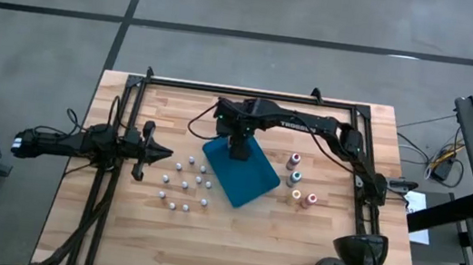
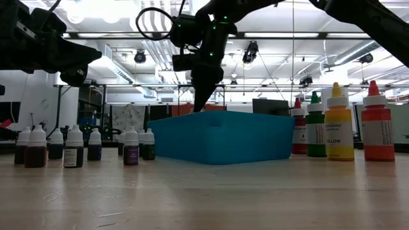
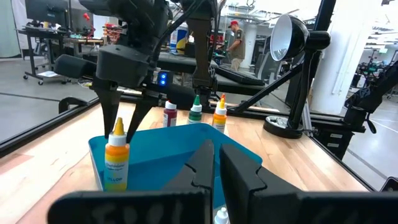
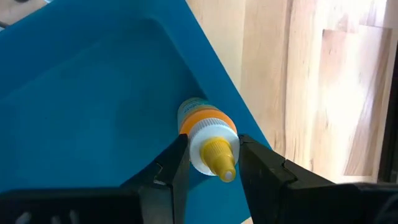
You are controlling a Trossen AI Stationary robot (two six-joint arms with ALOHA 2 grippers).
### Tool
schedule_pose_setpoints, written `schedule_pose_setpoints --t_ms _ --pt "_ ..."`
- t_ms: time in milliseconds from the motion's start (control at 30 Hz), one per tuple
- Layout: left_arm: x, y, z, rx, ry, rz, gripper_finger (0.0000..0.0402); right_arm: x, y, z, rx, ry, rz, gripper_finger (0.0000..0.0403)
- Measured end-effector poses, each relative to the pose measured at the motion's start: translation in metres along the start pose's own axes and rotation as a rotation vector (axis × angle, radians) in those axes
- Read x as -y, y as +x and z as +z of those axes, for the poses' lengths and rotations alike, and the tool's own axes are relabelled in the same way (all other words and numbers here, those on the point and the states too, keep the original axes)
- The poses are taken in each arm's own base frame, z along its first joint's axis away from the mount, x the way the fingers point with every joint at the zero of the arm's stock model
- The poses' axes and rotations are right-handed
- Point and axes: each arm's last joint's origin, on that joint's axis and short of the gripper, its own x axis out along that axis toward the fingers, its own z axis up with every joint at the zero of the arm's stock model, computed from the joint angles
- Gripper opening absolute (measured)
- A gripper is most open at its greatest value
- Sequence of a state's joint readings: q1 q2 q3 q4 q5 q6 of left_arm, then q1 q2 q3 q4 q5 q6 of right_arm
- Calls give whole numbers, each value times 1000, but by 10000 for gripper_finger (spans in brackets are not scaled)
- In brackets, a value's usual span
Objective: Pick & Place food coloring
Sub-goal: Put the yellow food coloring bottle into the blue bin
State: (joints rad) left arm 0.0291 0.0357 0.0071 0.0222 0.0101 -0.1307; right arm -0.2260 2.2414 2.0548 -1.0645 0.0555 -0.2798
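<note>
We see the right claw (image 4: 213, 163) half-open, gripping an orange bottle (image 4: 205, 134) inside the blue tray (image 1: 240, 177), left claw (image 1: 163, 151) shut, empty, above the counter (image 1: 113, 235), "YELLOW" on a yellow bottle (image 2: 339, 123).

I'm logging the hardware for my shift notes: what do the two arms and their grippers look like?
Both arms are matte black with boxy links. The right arm carries white lettering along its forearm, green lights at the wrist and a looped black cable. The right gripper and left gripper each have two flat, dark, wedge-shaped fingers. The left arm trails black cables.
</note>
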Motion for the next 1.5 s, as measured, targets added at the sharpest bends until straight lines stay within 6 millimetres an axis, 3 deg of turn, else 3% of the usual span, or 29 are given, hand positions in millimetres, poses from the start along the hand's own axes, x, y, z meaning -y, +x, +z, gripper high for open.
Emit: schedule_pose_setpoints --t_ms 1500 --pt "0 0 0 0 0 0 0 9 1 -8 -56 38 10 107"
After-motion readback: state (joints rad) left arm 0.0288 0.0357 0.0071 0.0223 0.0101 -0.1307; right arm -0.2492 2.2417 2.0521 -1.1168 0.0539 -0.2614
